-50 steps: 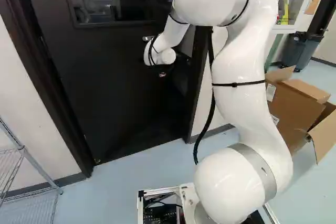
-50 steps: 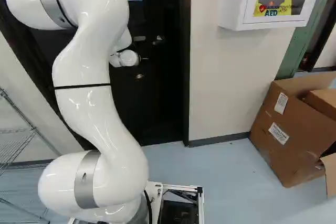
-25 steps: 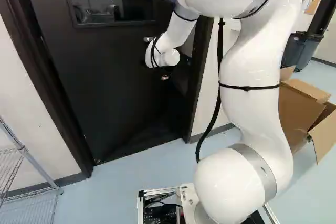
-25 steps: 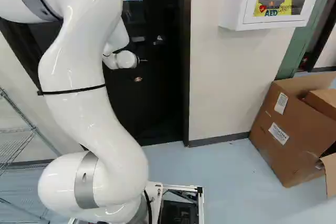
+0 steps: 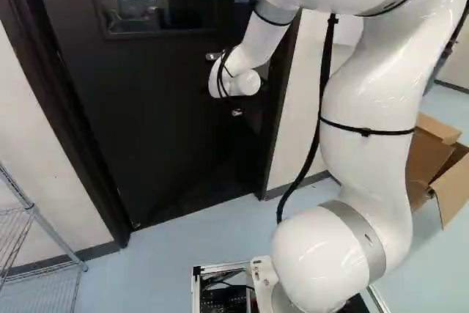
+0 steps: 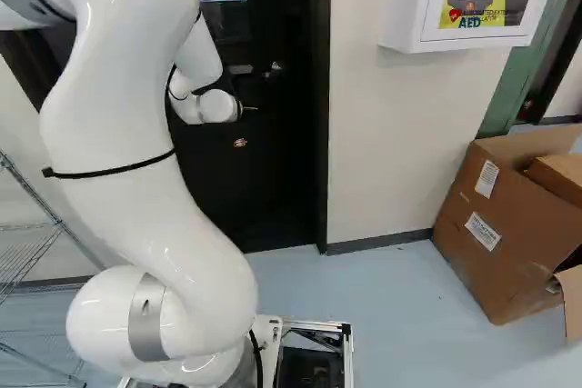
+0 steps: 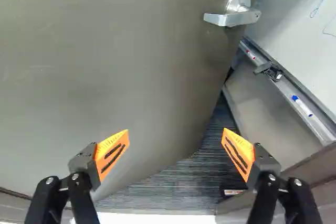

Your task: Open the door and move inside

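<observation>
Black door (image 5: 161, 115), the largest element we observe, stands ahead of the arm and ajar: in the wrist view its free edge leaves a gap, through which we see dark striped flooring (image 7: 176, 187) and, beside that edge, a whiteboard (image 7: 302, 30). Next in size, our white arm (image 5: 374, 86) rises at the right of the left base view, its upper end reaching toward the door. We note a wire rack (image 5: 31, 210) at the left of that view. At the right of the right base view, an open cardboard box (image 6: 500, 224) rests on the floor (image 6: 391, 315), below the level of a white wall cabinet (image 6: 409, 6). Our gripper (image 5: 236, 111) has its two fingers set wide apart, with nothing clamped between the orange pads (image 7: 112, 153). Silver and smaller, the lever handle (image 7: 231, 17) is fixed near the door's free edge, ahead of the fingers and touching neither. Smallest, a blue-capped marker (image 7: 302, 106) lies on the whiteboard's tray (image 7: 286, 87).
</observation>
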